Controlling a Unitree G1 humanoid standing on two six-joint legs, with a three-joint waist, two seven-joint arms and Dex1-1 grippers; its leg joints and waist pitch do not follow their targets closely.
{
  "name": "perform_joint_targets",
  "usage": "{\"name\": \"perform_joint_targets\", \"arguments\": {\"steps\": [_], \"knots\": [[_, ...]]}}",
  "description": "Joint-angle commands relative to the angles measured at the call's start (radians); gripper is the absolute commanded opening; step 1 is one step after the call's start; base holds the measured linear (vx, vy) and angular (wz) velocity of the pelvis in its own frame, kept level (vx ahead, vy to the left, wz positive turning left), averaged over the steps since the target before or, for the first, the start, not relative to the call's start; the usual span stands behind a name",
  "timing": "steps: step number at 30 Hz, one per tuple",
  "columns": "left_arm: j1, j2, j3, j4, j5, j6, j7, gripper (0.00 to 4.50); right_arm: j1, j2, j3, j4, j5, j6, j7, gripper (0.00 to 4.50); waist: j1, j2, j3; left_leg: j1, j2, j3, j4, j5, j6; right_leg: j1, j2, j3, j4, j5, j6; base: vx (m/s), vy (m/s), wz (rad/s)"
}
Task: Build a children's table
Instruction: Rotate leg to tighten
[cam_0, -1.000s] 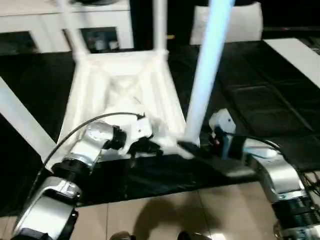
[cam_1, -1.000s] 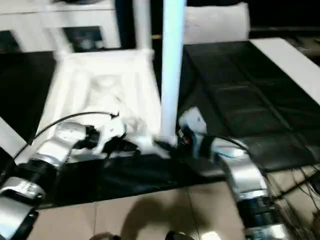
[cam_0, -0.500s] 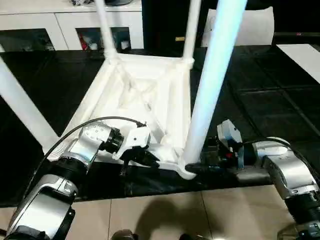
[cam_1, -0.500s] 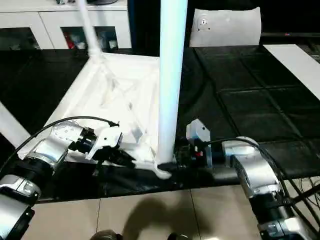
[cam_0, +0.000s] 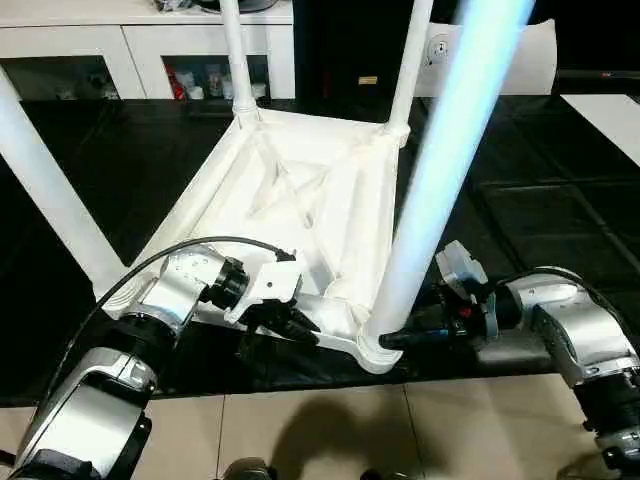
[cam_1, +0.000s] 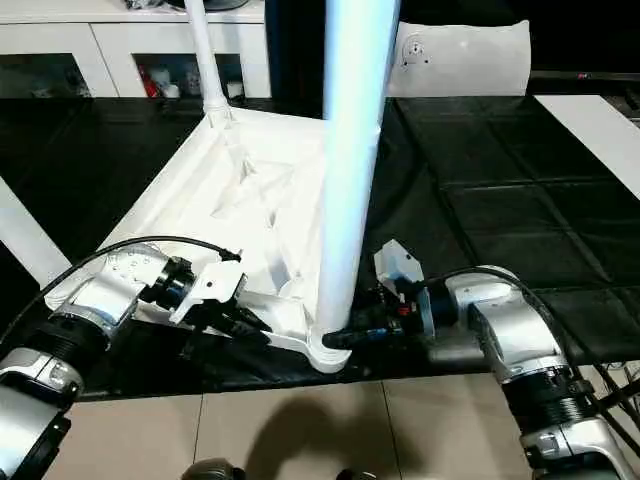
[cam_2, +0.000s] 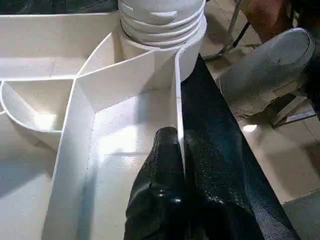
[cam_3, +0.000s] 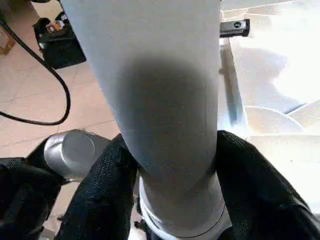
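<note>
Black mat (cam_0: 520, 200) under upturned white table (cam_0: 300, 200), legs pointing up; white cabinet (cam_0: 130, 45) behind. Left gripper (cam_2: 182, 175) clenched on thin rim wall of table's near edge. Right gripper (cam_3: 170, 190) grasping base of near leg (cam_0: 430, 200), one finger (cam_3: 107, 195) each side, just above corner socket (cam_0: 375, 350).

A white plastic children's table (cam_0: 300, 200), upturned, with a ribbed moulded underside and round white legs (cam_0: 445, 190). It lies on a black mat (cam_0: 540, 210) marked with a square grid. Beige floor tiles (cam_0: 320, 430) lie in front. Silver robot forearms (cam_0: 575, 335) end in black fingers (cam_2: 165, 200). Behind stands a white cabinet with glass doors (cam_0: 140, 55).
</note>
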Motion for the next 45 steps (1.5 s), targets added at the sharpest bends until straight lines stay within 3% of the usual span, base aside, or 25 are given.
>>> {"name": "perform_joint_targets", "arguments": {"steps": [1,5,7,10,11,13,15,16,17,18,19,20,21,22,23,24,25,26,27,28,29,31,32,37,45], "knots": [[-0.025,-0.008,-0.019,-0.004,0.007,-0.020,-0.016,0.00,0.003,-0.009,0.002,-0.023,0.022,0.017,0.018,2.04,-0.006,-0.015,-0.085,0.003,0.055,-0.013,-0.060,-0.050,0.094,0.066,-0.102,0.073,-0.068,-0.338,-0.054,0.000,0.000,0.00],[-0.020,-0.029,-0.001,-0.007,-0.004,0.010,0.022,0.00,0.020,0.010,-0.016,-0.055,0.048,0.072,-0.022,1.99,-0.005,-0.017,-0.084,0.005,0.055,-0.012,-0.061,-0.049,0.093,0.065,-0.103,0.072,-0.069,-0.344,-0.051,0.000,0.000,0.00],[-0.016,-0.066,0.014,-0.021,0.018,0.075,0.151,0.00,0.062,0.072,-0.031,-0.127,0.047,0.152,-0.181,1.97,-0.007,-0.016,-0.082,0.006,0.054,-0.011,-0.062,-0.058,0.085,0.063,-0.102,0.072,-0.073,-0.367,-0.042,0.000,0.000,0.00],[-0.017,-0.083,0.019,-0.023,0.033,0.108,0.213,0.00,0.079,0.105,-0.032,-0.160,0.036,0.179,-0.256,1.97,-0.017,-0.020,-0.074,0.012,0.039,-0.010,-0.063,-0.109,0.046,0.062,-0.102,0.060,-0.100,-0.502,0.013,0.000,0.000,0.00],[-0.022,-0.106,0.031,-0.020,0.037,0.137,0.275,0.00,0.084,0.145,-0.037,-0.168,0.011,0.200,-0.341,1.97,-0.021,-0.012,-0.069,0.016,0.036,-0.009,-0.062,-0.123,0.038,0.055,-0.098,0.055,-0.113,-0.547,0.032,0.000,0.000,0.00],[-0.034,-0.153,0.052,-0.022,0.042,0.205,0.380,0.00,0.083,0.238,-0.060,-0.166,-0.031,0.225,-0.516,1.97,-0.042,-0.011,-0.066,0.016,0.031,-0.014,-0.061,-0.159,0.021,0.059,-0.099,0.041,-0.125,-0.597,0.056,0.000,0.000,0.00],[-0.045,-0.190,0.064,-0.023,0.047,0.254,0.453,0.00,0.072,0.309,-0.082,-0.153,-0.047,0.262,-0.639,1.97,-0.073,-0.008,-0.060,0.033,0.031,-0.019,-0.056,-0.230,0.007,0.054,-0.094,0.013,-0.150,-0.646,0.076,0.000,0.000,0.00],[-0.053,-0.213,0.073,-0.020,0.048,0.285,0.501,0.00,0.063,0.344,-0.087,-0.141,-0.073,0.275,-0.710,1.97,-0.090,-0.001,-0.060,0.032,0.036,-0.025,-0.054,-0.268,0.011,0.068,-0.093,-0.007,-0.162,-0.648,0.103,0.000,0.000,0.00],[-0.064,-0.245,0.089,-0.012,0.041,0.322,0.562,0.00,0.047,0.384,-0.089,-0.119,-0.106,0.290,-0.790,1.97,-0.114,0.017,-0.058,0.038,0.062,-0.038,-0.063,-0.342,0.017,0.076,-0.095,-0.023,-0.160,-0.610,0.098,0.000,0.000,0.00],[-0.064,-0.245,0.089,-0.012,0.041,0.322,0.562,0.00,0.047,0.384,-0.089,-0.119,-0.106,0.290,-0.790,1.97,-0.122,0.024,-0.057,0.034,0.087,-0.049,-0.079,-0.397,0.017,0.089,-0.094,-0.021,-0.148,-0.569,0.085,0.000,0.000,0.00],[-0.078,-0.289,0.116,-0.004,0.038,0.376,0.657,0.00,0.023,0.443,-0.099,-0.090,-0.152,0.310,-0.921,1.97,-0.129,0.038,-0.051,0.005,0.164,-0.087,-0.149,-0.543,0.004,0.126,-0.091,0.018,-0.014,-0.388,0.044,0.000,0.000,0.00],[-0.084,-0.311,0.128,-0.002,0.035,0.392,0.698,0.00,0.004,0.472,-0.111,-0.067,-0.158,0.317,-0.973,1.96,-0.117,0.027,-0.042,0.012,0.179,-0.075,-0.196,-0.655,-0.022,0.105,-0.083,0.075,0.080,-0.211,0.009,-0.061,0.020,-0.01],[-0.085,-0.316,0.131,-0.002,0.035,0.396,0.709,0.00,-0.002,0.480,-0.115,-0.060,-0.158,0.319,-0.987,1.96,-0.117,0.027,-0.042,0.012,0.179,-0.075,-0.196,-0.655,-0.022,0.105,-0.083,0.075,0.080,-0.211,0.009,0.000,0.000,0.00],[-0.087,-0.338,0.144,-0.007,0.036,0.412,0.751,0.00,-0.021,0.510,-0.122,-0.044,-0.167,0.324,-1.043,1.96,-0.119,-0.016,-0.046,0.082,0.062,-0.031,-0.116,-0.615,-0.055,0.031,-0.095,0.109,-0.022,-0.373,-0.027,0.000,0.000,0.00],[-0.087,-0.346,0.149,-0.013,0.041,0.418,0.769,0.00,-0.029,0.526,-0.119,-0.044,-0.178,0.330,-1.065,1.96,-0.089,-0.041,-0.066,0.015,-0.018,-0.020,-0.016,-0.145,0.011,0.069,-0.156,0.130,-0.092,-0.768,0.072,0.069,-0.047,0.03],[-0.087,-0.347,0.149,-0.015,0.042,0.420,0.771,0.00,-0.030,0.529,-0.119,-0.045,-0.181,0.331,-1.068,1.96,-0.079,-0.042,-0.068,-0.003,-0.012,-0.023,-0.025,-0.059,0.035,0.078,-0.155,0.135,-0.086,-0.742,0.082,0.000,0.000,0.00],[-0.085,-0.349,0.151,-0.022,0.046,0.426,0.775,0.00,-0.031,0.539,-0.117,-0.049,-0.189,0.337,-1.077,1.96,-0.072,-0.035,-0.074,-0.018,-0.006,-0.025,-0.043,0.001,0.048,0.087,-0.140,0.130,-0.071,-0.649,0.072,0.000,0.000,0.00],[-0.083,-0.346,0.149,-0.027,0.054,0.424,0.778,0.00,-0.030,0.546,-0.117,-0.054,-0.195,0.326,-1.085,1.96,-0.080,-0.029,-0.075,-0.022,0.007,-0.025,-0.061,0.050,0.062,0.077,-0.102,0.115,-0.047,-0.401,0.016,0.000,0.000,0.00],[-0.079,-0.332,0.144,-0.029,0.064,0.413,0.769,0.00,-0.024,0.541,-0.116,-0.062,-0.202,0.302,-1.082,2.51,-0.091,-0.018,-0.077,-0.014,0.018,-0.026,-0.061,0.049,0.067,0.072,-0.089,0.107,-0.030,-0.245,-0.047,0.000,0.000,0.00],[-0.079,-0.332,0.144,-0.029,0.064,0.413,0.769,0.00,-0.024,0.541,-0.116,-0.062,-0.202,0.302,-1.082,2.51,-0.094,-0.011,-0.079,-0.009,0.025,-0.026,-0.060,0.040,0.077,0.072,-0.090,0.105,-0.025,-0.155,-0.101,0.000,0.000,0.00],[-0.071,-0.305,0.135,-0.035,0.079,0.391,0.756,0.00,-0.007,0.529,-0.117,-0.079,-0.204,0.253,-1.066,2.64,-0.098,-0.016,-0.077,-0.009,0.026,-0.025,-0.060,0.023,0.083,0.072,-0.090,0.105,-0.027,-0.141,-0.118,0.000,0.000,0.00],[-0.063,-0.282,0.127,-0.042,0.084,0.379,0.739,0.00,0.009,0.519,-0.119,-0.098,-0.195,0.239,-1.044,2.71,-0.096,-0.012,-0.077,-0.009,0.026,-0.023,-0.061,-0.032,0.090,0.078,-0.096,0.103,-0.034,-0.174,-0.145,0.000,0.000,0.00],[-0.055,-0.266,0.123,-0.047,0.085,0.372,0.724,0.00,0.021,0.508,-0.121,-0.111,-0.192,0.228,-1.029,3.01,-0.098,-0.014,-0.076,-0.011,0.026,-0.023,-0.061,-0.033,0.092,0.079,-0.095,0.103,-0.034,-0.178,-0.144,0.000,0.000,0.00],[-0.019,-0.190,0.099,-0.068,0.091,0.307,0.611,0.00,0.063,0.424,-0.123,-0.149,-0.168,0.175,-0.932,3.32,-0.103,-0.009,-0.069,-0.013,0.030,-0.024,-0.065,-0.078,0.089,0.079,-0.096,0.100,-0.050,-0.271,-0.110,0.000,0.000,0.00],[0.007,-0.057,0.032,-0.078,0.072,0.156,0.346,0.00,0.095,0.238,-0.130,-0.145,-0.146,0.037,-0.660,4.04,-0.100,-0.007,-0.070,-0.011,0.041,-0.023,-0.066,-0.087,0.099,0.072,-0.098,0.103,-0.042,-0.206,-0.149,0.000,0.000,0.00]]}}
